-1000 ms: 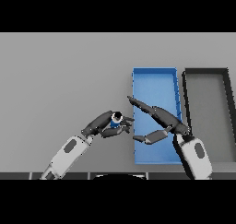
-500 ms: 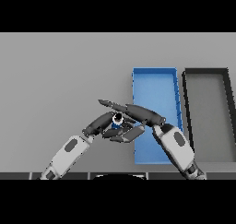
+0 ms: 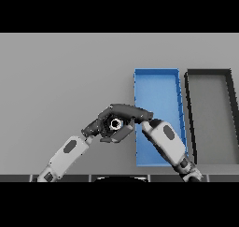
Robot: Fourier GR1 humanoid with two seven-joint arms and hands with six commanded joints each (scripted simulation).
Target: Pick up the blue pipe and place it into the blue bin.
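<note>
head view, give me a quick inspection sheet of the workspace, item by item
surface: grey table, bare on its left part
job's things: blue pipe left of the blue bin, mostly covered by the hands; bin holds nothing
clutter: dark bin right of the blue one, nothing in it
hands: left hand at the pipe; right hand curled over it
cables: nothing seen
surroundings: nothing seen

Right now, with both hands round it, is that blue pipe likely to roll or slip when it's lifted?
Probably stiff: the blue pipe looks like a short round tube. Its curved wall could roll if released on the table. The right hand curls over it, left hand beside, so slipping seems unlikely.
</note>
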